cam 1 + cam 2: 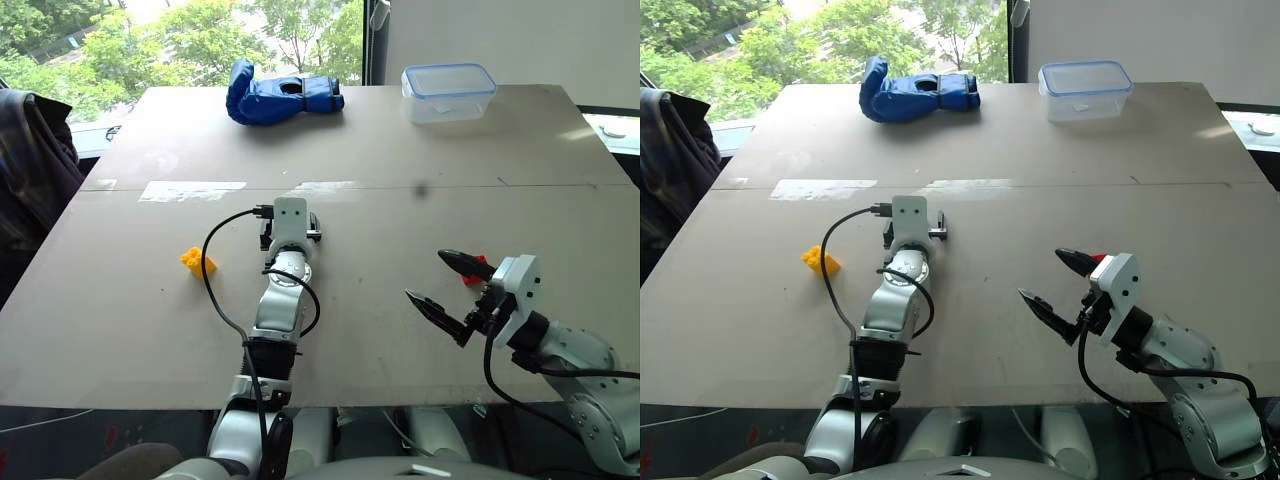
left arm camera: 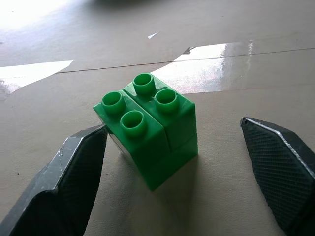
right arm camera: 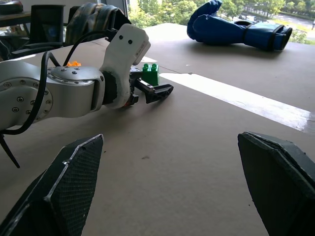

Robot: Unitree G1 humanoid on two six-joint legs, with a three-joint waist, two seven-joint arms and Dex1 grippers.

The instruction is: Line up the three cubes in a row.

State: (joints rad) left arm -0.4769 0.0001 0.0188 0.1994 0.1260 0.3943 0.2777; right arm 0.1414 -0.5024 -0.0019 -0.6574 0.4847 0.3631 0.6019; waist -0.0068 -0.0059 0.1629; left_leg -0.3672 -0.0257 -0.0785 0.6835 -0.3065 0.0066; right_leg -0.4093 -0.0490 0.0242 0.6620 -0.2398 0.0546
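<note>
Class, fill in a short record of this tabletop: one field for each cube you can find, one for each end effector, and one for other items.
green cube: on the table, between the open fingers of the left end effector, not gripped
yellow cube: on the table, to the left of the left arm
red cube: partly hidden behind the right end effector
right end effector: open, holding nothing
other items: blue glove, clear lidded box, both at the far edge

- Green cube (image 2: 147,132) sits between the spread fingers of the left gripper (image 2: 177,172), one finger (image 2: 78,172) touching or nearly touching it.
- Bare tabletop (image 1: 380,240) separates the two arms.
- Red cube (image 1: 474,267) lies behind the right gripper (image 1: 447,290).
- Yellow cube (image 1: 197,261) lies apart, left of the left arm.
- Glove (image 1: 280,95) and box (image 1: 448,90) stand along the far edge.
</note>
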